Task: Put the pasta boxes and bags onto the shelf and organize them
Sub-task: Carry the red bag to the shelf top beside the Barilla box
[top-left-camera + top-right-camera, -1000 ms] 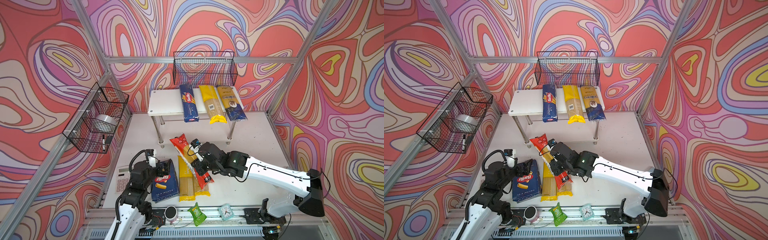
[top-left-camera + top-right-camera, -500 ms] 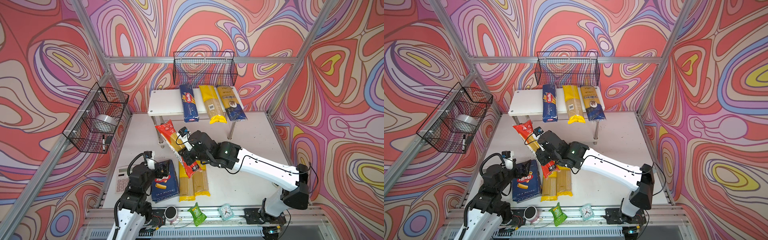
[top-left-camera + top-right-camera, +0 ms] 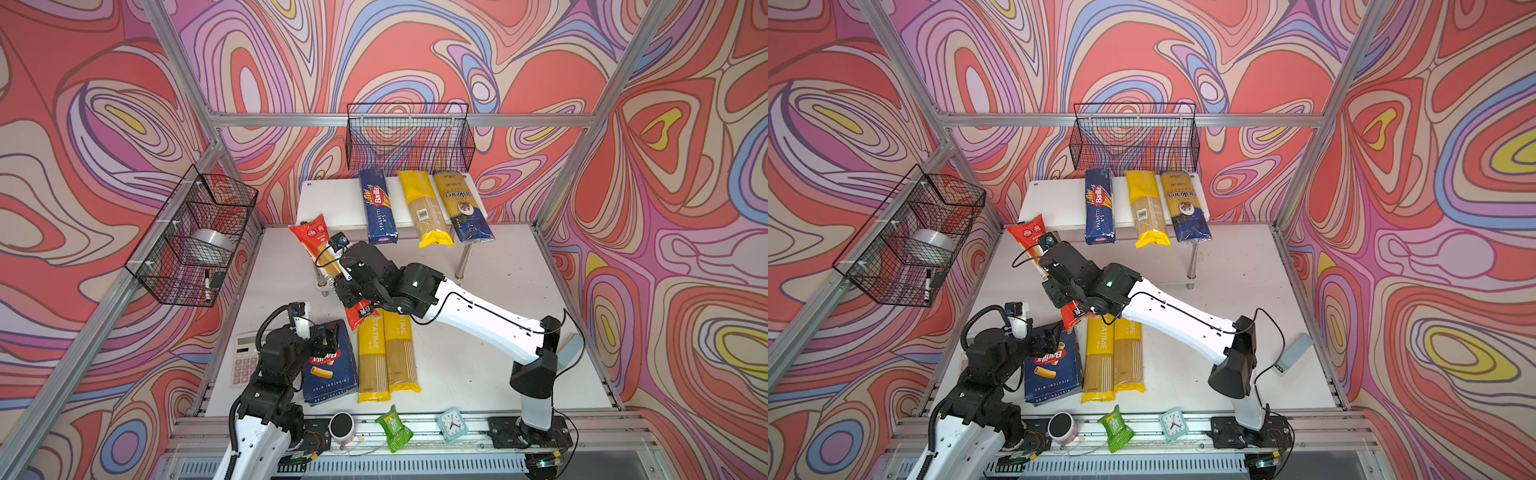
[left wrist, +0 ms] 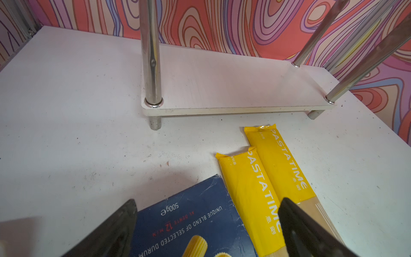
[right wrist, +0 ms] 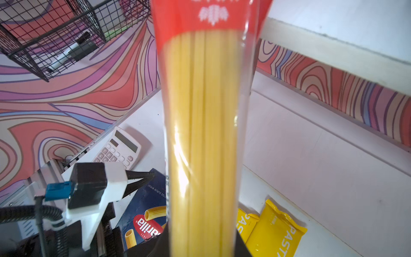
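Right end effector [image 3: 351, 289] pinches red bag [image 3: 312, 237] mid-length, probably for balance; I read it as aimed at the bare end of shelf [image 3: 328, 203].

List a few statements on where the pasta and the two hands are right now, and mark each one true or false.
1. The right hand grips the red spaghetti packet and holds it clear of the table. True.
2. Four pasta items lie on the top tier of the shelf. False: there are three, the Barilla spaghetti box, a yellow packet and a gold and dark blue packet.
3. Two yellow Pastatime packets lie side by side on the table. True.
4. The left hand is shut on the rigatoni box. False: it is open above the box, which lies flat on the table.
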`<state>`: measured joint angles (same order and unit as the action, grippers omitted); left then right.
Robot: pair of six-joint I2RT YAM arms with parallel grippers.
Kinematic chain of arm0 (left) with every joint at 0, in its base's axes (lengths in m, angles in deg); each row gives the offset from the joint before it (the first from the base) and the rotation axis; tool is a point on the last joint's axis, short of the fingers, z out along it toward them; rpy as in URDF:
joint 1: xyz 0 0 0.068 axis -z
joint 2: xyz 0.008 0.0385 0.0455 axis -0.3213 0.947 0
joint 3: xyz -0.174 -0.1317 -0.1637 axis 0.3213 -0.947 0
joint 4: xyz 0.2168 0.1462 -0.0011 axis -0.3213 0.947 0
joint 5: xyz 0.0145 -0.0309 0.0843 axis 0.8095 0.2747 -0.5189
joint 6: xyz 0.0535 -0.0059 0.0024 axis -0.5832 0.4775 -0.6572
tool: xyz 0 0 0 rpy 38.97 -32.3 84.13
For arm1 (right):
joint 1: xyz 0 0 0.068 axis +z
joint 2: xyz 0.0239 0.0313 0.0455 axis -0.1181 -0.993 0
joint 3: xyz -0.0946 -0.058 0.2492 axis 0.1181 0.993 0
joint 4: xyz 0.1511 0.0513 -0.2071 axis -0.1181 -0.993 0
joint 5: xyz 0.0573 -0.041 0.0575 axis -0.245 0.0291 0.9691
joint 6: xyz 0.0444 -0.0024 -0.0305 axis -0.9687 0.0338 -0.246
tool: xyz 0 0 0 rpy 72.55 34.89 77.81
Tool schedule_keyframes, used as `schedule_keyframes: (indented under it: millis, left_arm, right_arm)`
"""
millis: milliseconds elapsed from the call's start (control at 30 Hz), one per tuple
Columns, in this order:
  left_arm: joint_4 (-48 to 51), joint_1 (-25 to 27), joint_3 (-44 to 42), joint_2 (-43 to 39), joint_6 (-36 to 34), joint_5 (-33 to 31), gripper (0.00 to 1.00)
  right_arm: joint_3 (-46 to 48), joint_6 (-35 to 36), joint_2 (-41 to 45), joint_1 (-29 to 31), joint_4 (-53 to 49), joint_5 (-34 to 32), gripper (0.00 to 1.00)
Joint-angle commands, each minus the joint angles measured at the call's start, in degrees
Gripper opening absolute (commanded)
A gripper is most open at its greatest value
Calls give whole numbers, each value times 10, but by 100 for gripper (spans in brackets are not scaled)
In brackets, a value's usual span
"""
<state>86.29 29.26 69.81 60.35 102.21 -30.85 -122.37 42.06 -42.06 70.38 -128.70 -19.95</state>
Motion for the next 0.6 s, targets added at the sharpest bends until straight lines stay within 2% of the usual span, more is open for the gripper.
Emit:
schedule_keyframes:
  millis: [0, 167, 567]
  left_arm:
    - [0, 3, -4, 5, 0, 1, 100]
    - [-2, 3, -3, 11, -1, 4, 100]
    - [-4, 3, -3, 12, -1, 5, 100]
  right_arm:
    - [-65, 30, 0, 3, 59, -27, 22]
    - [-128, 52, -38, 1, 55, -47, 22]
    - [-158, 74, -52, -26, 119, -49, 21]
